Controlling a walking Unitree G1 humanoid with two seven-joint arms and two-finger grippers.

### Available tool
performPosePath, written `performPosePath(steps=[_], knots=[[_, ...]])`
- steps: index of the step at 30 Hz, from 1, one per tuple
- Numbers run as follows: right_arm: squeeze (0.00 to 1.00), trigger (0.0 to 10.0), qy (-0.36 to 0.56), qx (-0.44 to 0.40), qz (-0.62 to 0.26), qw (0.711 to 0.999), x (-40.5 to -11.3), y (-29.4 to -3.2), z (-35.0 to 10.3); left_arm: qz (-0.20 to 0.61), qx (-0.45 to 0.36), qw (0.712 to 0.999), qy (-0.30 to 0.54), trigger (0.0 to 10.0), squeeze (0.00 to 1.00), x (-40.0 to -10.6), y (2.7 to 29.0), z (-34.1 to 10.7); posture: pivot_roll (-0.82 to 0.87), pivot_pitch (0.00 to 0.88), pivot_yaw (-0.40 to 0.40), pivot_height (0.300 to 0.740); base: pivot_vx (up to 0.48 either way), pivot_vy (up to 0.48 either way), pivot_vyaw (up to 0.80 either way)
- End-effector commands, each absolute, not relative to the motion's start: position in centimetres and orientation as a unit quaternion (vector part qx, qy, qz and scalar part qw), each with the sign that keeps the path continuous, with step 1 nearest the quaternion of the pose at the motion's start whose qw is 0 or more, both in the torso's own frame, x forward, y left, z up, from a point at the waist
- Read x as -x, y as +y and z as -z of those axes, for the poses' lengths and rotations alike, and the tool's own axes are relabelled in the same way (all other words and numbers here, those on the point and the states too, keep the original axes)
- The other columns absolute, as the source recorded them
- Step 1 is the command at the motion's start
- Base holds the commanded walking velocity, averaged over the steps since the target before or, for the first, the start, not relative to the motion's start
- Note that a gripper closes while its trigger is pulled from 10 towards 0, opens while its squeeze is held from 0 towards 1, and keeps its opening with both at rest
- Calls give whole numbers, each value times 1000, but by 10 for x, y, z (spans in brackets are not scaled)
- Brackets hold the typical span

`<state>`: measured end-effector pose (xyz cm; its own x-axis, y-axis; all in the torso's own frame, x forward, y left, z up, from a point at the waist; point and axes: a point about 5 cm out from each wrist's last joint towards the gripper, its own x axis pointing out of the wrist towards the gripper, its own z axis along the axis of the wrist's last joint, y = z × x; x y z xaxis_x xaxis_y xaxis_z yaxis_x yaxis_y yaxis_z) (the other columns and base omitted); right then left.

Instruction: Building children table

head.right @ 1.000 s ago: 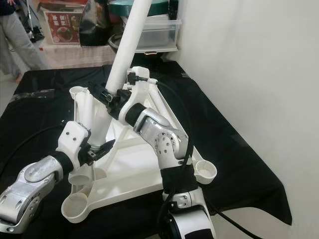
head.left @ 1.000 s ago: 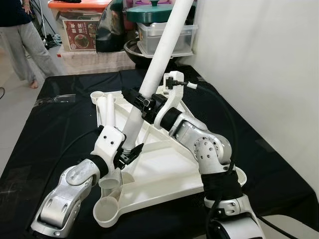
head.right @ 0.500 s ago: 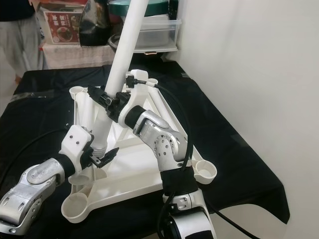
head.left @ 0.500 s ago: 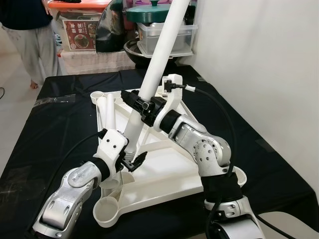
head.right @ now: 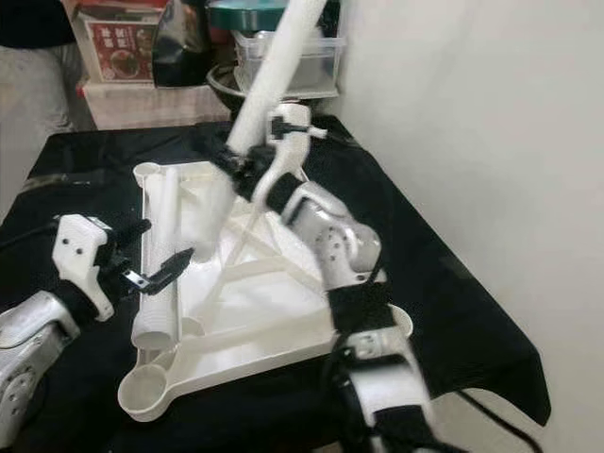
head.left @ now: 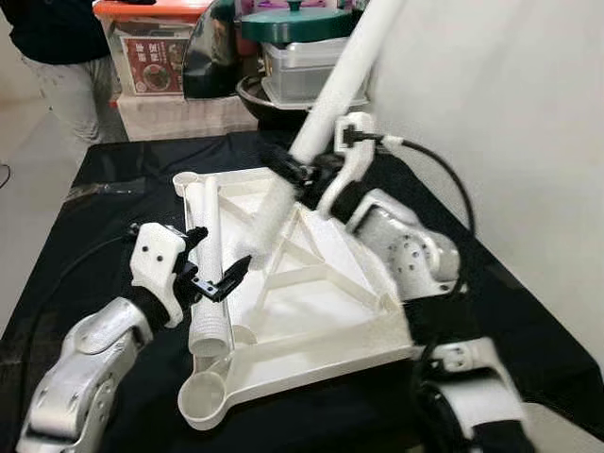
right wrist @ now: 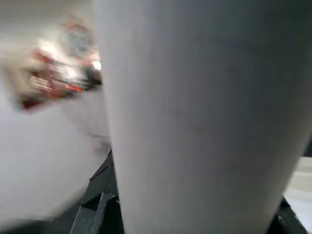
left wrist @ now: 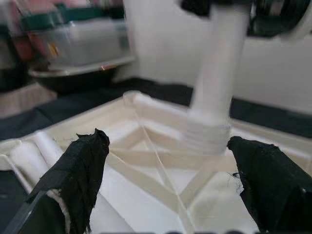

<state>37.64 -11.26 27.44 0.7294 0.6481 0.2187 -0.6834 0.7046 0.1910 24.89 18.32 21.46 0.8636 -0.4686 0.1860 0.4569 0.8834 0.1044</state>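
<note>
White table leg (head.left: 326,104) in clamped right gripper (head.left: 300,173), left gripper (head.left: 215,260) spread apart; box label (head.left: 151,77) unreadable.

The upper end of the white table leg (head.left: 326,104) is cut off by the top edge of the head views, and its lower part is smeared by motion blur (the threaded end can barely be made out). The right gripper (head.left: 304,170) is largely masked by the leg, but its fingers can be seen closed around it. The person (head.left: 58,47) beyond the black cloth's far-left corner is cropped above the waist.
</note>
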Motion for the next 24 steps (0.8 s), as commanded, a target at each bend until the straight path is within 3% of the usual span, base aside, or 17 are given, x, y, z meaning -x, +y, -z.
performPosePath(steps=[1,3,4,6,9,10,11,15,24], knots=[[0,0,-88,-108,-360,923,-380,-118,-281,248,-12,963,-104,10000,0,-245,182,-216,33,0,-60,740,0,0,0],[0,0,-88,-106,-359,923,-381,-119,-281,249,-11,963,-104,10000,0,-245,182,-216,33,0,-60,740,0,0,0],[0,0,-101,-61,-381,917,-377,-137,-283,217,-17,975,-43,10000,0,-248,180,-188,14,0,-59,740,0,0,0],[0,0,-112,-40,-410,904,-372,-148,-287,198,-14,980,-11,10000,0,-249,178,-174,9,0,-57,740,0,0,0],[0,0,-121,-42,-436,891,-367,-151,-290,192,-6,981,-4,10000,0,-249,178,-170,9,0,-57,740,0,0,0],[0,0,-120,-73,-495,858,-358,-158,-297,194,-4,981,1,10000,0,-247,178,-168,-2,0,-57,740,0,0,0],[0,0,-120,-82,-512,847,-355,-160,-300,195,-4,981,2,10000,0,-247,177,-167,-2,0,-57,740,0,0,0],[0,0,-113,-65,-554,822,-349,-162,-300,198,5,980,5,10000,0,-245,178,-166,-9,0,-56,740,0,0,0],[0,0,-95,-47,-594,798,-347,-159,-290,191,18,981,1,10000,0,-244,176,-167,-3,0,-70,740,0,0,0]])
